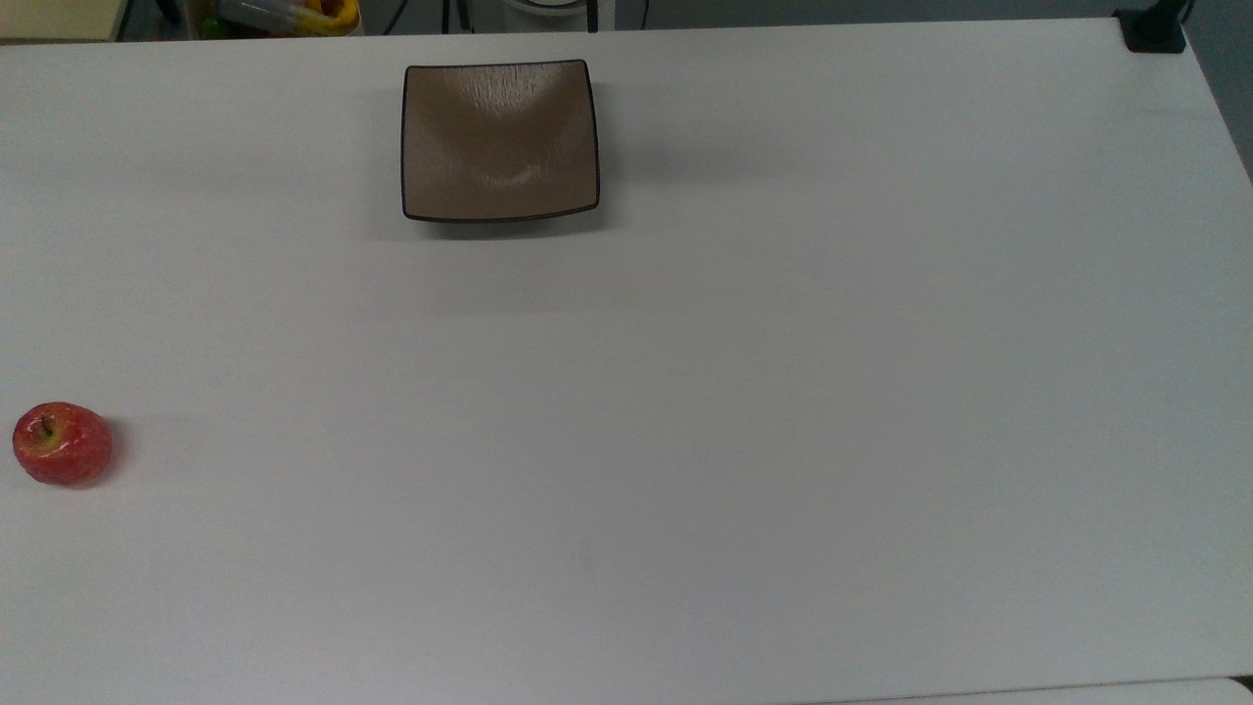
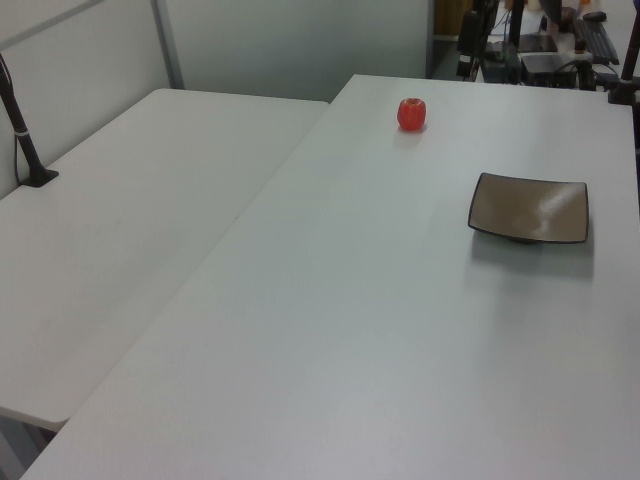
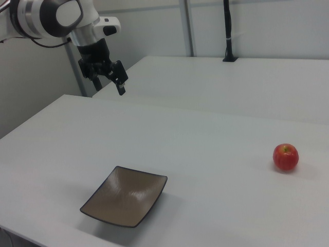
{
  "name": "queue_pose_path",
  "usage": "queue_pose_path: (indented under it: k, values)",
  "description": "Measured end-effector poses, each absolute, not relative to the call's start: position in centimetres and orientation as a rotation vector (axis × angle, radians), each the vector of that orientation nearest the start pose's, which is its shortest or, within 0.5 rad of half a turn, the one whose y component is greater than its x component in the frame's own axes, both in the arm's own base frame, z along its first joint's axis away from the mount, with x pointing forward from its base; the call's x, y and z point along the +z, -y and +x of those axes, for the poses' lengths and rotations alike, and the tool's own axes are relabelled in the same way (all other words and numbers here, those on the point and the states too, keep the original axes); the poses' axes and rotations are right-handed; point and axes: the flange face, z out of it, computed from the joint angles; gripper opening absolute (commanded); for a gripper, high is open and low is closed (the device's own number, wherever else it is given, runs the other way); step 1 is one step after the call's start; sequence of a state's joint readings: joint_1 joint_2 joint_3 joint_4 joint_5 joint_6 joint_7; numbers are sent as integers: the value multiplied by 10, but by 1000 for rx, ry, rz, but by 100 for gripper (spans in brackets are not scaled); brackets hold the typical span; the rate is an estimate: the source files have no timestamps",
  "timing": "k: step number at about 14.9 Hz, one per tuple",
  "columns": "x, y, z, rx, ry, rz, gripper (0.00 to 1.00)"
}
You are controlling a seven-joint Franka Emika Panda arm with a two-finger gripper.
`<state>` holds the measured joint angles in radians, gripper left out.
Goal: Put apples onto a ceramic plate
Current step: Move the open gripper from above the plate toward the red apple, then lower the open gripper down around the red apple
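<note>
The gripper (image 3: pixel 117 77) hangs high above the plate (image 3: pixel 125 196), fingers wide apart and empty; the apple (image 3: pixel 286 157) sits far toward the right view's right.

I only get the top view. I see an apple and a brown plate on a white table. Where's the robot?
Observer: The right view has it. The gripper hangs in the air above the table, at the right view's upper left.
Operator: Is it holding anything?
Observer: No. Its fingers hold nothing, and the apple sits on the table at the right view's far right.
Operator: Is the plate flat?
Observer: Not quite. From the side, the plate has edges that curve up off the table.
</note>
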<state>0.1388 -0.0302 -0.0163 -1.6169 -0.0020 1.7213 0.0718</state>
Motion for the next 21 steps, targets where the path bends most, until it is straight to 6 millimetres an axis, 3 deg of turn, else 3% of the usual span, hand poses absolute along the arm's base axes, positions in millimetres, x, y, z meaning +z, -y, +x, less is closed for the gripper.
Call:
queue_pose_path:
  k: [13,17,21]
  values:
    - [629,-58,556,-185,41,-3089,100]
    - [608,-54,566,-128,49,-3103,100]
    - [586,-21,585,-93,72,-3124,100]
